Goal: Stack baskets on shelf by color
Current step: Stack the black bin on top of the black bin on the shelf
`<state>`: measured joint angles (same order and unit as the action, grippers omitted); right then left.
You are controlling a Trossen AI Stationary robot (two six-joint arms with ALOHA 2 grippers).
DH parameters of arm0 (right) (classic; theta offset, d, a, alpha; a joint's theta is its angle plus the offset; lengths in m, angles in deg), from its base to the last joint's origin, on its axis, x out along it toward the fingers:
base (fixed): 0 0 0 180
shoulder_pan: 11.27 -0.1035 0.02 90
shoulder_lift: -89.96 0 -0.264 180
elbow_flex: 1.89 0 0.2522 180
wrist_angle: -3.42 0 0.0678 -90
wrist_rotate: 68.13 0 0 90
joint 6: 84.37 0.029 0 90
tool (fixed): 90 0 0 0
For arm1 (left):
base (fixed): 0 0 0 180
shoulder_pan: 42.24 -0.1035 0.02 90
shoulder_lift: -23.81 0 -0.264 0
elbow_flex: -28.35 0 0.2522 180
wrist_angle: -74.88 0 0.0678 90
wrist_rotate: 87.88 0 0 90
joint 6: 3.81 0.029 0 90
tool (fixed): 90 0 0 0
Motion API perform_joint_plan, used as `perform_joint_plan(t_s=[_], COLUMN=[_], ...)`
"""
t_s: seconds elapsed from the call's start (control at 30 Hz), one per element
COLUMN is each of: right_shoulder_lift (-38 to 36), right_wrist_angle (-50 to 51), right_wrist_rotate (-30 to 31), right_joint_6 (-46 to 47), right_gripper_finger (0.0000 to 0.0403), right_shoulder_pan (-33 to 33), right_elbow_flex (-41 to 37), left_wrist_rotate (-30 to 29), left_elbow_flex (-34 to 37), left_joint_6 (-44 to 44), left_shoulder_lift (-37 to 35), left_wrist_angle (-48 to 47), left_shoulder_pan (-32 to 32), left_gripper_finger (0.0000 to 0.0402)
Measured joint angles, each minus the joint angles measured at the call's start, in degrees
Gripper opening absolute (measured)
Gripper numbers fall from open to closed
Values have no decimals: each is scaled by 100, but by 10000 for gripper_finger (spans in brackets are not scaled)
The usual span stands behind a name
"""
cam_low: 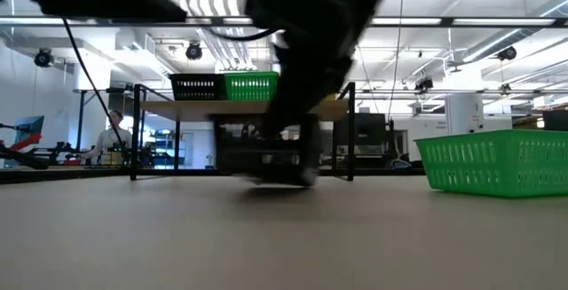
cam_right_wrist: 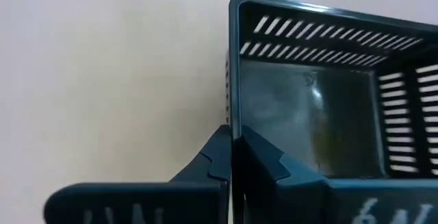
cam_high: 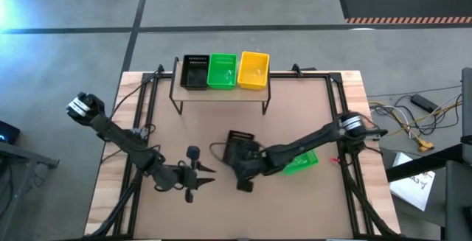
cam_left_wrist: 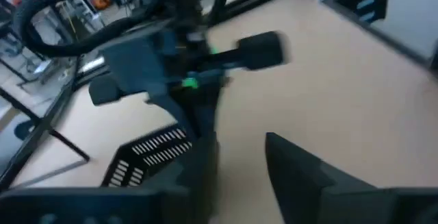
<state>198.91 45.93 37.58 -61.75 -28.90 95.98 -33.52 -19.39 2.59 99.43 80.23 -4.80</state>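
Observation:
The light-wood shelf (cam_high: 221,93) stands at the table's far side and carries a black basket (cam_high: 195,71), a green basket (cam_high: 222,71) and a yellow basket (cam_high: 254,70) in a row. Another black basket (cam_high: 240,147) sits mid-table, and my right gripper (cam_high: 242,169) is shut on its wall. A second green basket (cam_high: 301,163) rests on the table under my right arm, toward the right. My left gripper (cam_high: 200,182) hovers open left of the held black basket (cam_left_wrist: 144,155) and touches nothing. My right gripper (cam_right_wrist: 236,159) pinches one side wall of the black basket at its top rim (cam_right_wrist: 235,118), close to a corner. One finger (cam_right_wrist: 270,162) is inside the basket and the other finger (cam_right_wrist: 215,159) outside, coming from above. The basket sits tilted, low at the tabletop (cam_low: 262,157); whether it rests there I cannot tell.
Black frame rails (cam_high: 140,116) run along the table's left and right sides. Cables (cam_high: 402,116) and papers lie off the table's right edge. Bare tabletop (cam_high: 214,123) lies between the shelf and the grippers. A person (cam_low: 111,135) stands far behind the table.

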Motion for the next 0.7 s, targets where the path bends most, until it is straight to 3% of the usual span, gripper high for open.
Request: perform_joint_plan(t_s=[0.2, 0.3, 0.47, 0.7], right_shoulder_lift=[886, 1162, 1471, 1514], right_wrist_angle=[425, 835, 1171, 1178], right_wrist_rotate=[-89, -83, -73, -72], right_joint_6=[-591, -645, -742, -837], right_gripper_finger=[11, 11, 11, 11], right_shoulder_pan=[0, 0, 0, 2], right_elbow_flex=[1242, 1751, 2350, 2527], left_wrist_rotate=[83, 77, 57, 20], left_elbow_flex=[70, 68, -7, -15], left_joint_6=[0, -6, -284, -876], left_shoulder_lift=[388, 717, 1294, 1595], left_wrist_angle=[-133, -280, -291, -322], left_shoulder_pan=[-301, -350, -433, -486], left_gripper_finger=[194, 207, 187, 118])
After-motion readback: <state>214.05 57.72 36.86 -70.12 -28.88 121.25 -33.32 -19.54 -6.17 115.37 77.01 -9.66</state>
